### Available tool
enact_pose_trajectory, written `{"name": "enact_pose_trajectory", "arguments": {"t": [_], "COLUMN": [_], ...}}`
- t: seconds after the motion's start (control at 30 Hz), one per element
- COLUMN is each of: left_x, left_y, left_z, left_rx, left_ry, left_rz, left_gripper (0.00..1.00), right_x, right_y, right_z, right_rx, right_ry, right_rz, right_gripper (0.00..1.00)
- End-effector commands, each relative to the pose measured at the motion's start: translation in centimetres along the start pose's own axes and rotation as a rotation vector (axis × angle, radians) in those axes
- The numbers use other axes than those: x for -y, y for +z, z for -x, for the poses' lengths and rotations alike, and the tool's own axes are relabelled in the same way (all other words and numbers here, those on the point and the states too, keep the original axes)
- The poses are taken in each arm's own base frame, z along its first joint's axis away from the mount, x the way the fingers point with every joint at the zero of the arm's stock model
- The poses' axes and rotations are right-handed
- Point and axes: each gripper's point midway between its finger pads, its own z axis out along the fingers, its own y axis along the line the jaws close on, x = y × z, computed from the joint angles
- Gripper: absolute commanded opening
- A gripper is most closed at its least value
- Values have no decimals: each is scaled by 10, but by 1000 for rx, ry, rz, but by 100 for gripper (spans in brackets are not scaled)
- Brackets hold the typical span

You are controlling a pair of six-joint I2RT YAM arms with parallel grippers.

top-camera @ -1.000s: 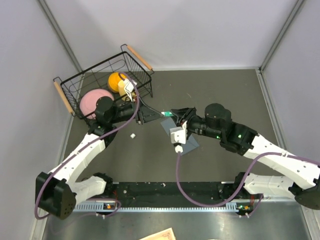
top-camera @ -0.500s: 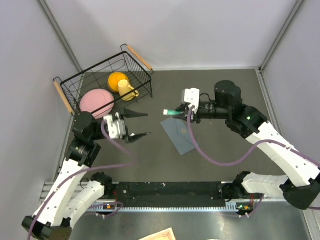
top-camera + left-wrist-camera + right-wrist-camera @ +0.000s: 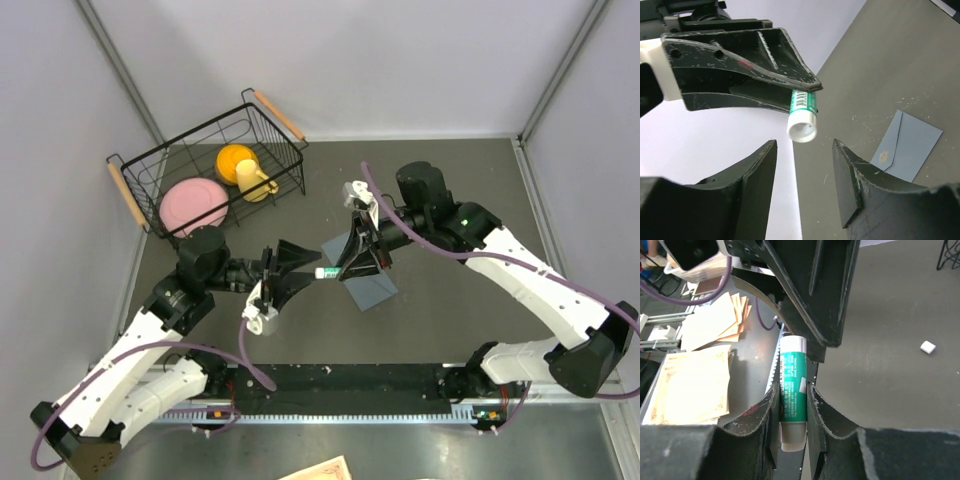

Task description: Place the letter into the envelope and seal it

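Note:
My right gripper (image 3: pixel 342 270) is shut on a white-and-green glue stick (image 3: pixel 328 272) and holds it level above the table. In the right wrist view the stick (image 3: pixel 792 375) is clamped between both fingers. My left gripper (image 3: pixel 314 265) is open and faces it, its fingers on either side of the stick's white end (image 3: pixel 802 131) without touching. The blue-grey envelope (image 3: pixel 375 291) lies flat under the right gripper. Its pointed flap is down, with the gold spot (image 3: pixel 883 156) near the tip. Cream sheets (image 3: pixel 695 385) lie below the table's front edge. I cannot tell whether a letter is inside the envelope.
A black wire basket (image 3: pixel 150 160) stands at the back left with a pink plate (image 3: pixel 190 203) and a yellow cup (image 3: pixel 243 165) in it. A small white piece (image 3: pixel 927 346) lies on the table. Another cream sheet (image 3: pixel 320 468) shows at the bottom edge.
The two grippers were apart and have come together over the table's middle. The right one turned and brought the glue stick toward the table's front, and the left one turned too, with its open fingers around the stick's end.

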Motion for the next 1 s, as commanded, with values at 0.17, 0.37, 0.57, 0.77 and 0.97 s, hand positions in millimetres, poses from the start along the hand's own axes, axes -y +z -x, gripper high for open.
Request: {"name": "enact_pose_trajectory", "arguments": {"t": [0.17, 0.37, 0.57, 0.77, 0.97], "left_x": [-18, -18, -13, -11, -7], "left_y": [8, 7, 7, 7, 8], "left_z": [24, 33, 39, 44, 44], "left_rx": [69, 96, 120, 137, 134], "left_ry": [131, 138, 128, 141, 138], "left_rz": [-10, -10, -33, -36, -50], "left_gripper": [41, 36, 31, 41, 29], "right_x": [-19, -17, -15, -15, -16], "right_y": [-1, 0, 1, 1, 1], "right_z": [18, 15, 14, 14, 14], "right_rx": [31, 22, 17, 14, 12], "right_ry": [-21, -12, -4, -3, -11], "right_rz": [88, 85, 81, 81, 89], "right_gripper": [0, 0, 0, 0, 0]}}
